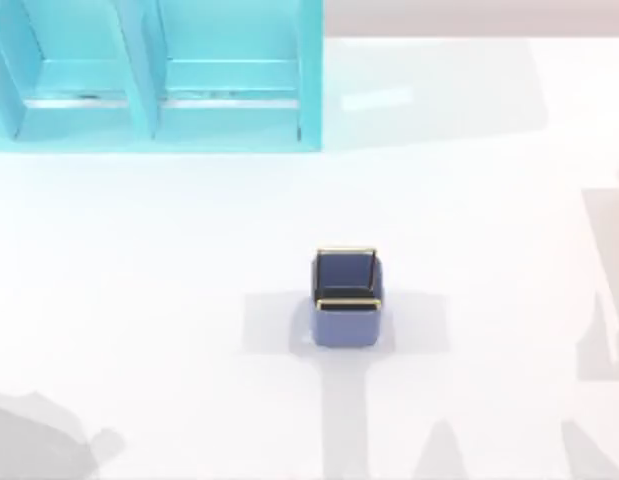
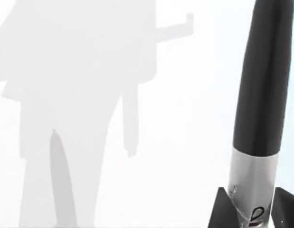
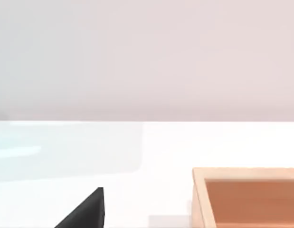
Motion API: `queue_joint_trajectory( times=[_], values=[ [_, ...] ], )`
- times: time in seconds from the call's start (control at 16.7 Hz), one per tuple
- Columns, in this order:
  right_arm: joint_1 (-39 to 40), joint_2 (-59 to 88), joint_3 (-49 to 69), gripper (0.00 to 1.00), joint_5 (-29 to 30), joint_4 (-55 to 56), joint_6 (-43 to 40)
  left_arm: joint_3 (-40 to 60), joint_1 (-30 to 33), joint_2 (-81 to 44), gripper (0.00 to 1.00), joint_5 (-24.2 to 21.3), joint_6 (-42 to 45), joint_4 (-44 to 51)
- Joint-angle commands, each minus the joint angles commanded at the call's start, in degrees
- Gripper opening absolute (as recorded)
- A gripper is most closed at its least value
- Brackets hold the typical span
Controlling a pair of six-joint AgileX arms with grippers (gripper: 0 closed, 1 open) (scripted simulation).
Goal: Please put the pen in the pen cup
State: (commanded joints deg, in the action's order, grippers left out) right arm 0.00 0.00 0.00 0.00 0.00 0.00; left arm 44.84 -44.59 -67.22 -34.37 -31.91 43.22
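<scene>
Pen point(image 2: 263, 80), a slender black stick with a silver-grey lower section, stands nearly upright in the left wrist view, its silver end clamped between the two dark fingers point(image 2: 222, 211) of the left pincer point(image 2: 253, 216); the pen is held above the white worktop point(image 2: 184, 142), where grey shadows of the arm fall; a sliver of cyan shows just behind the pen.

Seen from above, the pen cup point(image 1: 346, 296), small, square and periwinkle blue with a thin gold rim and a dark inside, stands upright near the middle of the worktop, a little toward the near edge; its opening faces up; soft grey shadows surround it.

A big cyan shelf unit point(image 1: 154, 75) with open compartments stands at the far left corner of the worktop, well apart from the cup.

In the right wrist view one black fingertip point(image 3: 87, 211) of the right pincer points over the white worktop; whether that pincer is apart or together cannot be told; near it lies a shallow wooden tray point(image 3: 199, 199) with pale edges and an orange-brown floor.
</scene>
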Motion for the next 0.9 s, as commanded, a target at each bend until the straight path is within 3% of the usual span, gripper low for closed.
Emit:
queue_joint_trajectory(
  times=[0.18, 0.36, 0.9],
  values=[
    [0.00, 0.00, 0.00, 1.00, 0.00, 0.00, 0.00, 1.98, 8.76, -4.06, 0.00, 9.98, 0.94, -5.32],
    [0.00, 0.00, 0.00, 1.00, 0.00, 0.00, 0.00, 4.88, 21.02, -9.52, 0.00, 23.89, 2.52, -12.81],
    [0.00, 0.00, 0.00, 1.00, 0.00, 0.00, 0.00, 17.18, 67.20, -28.68, 0.00, 77.14, 9.26, -42.11]
  ],
)
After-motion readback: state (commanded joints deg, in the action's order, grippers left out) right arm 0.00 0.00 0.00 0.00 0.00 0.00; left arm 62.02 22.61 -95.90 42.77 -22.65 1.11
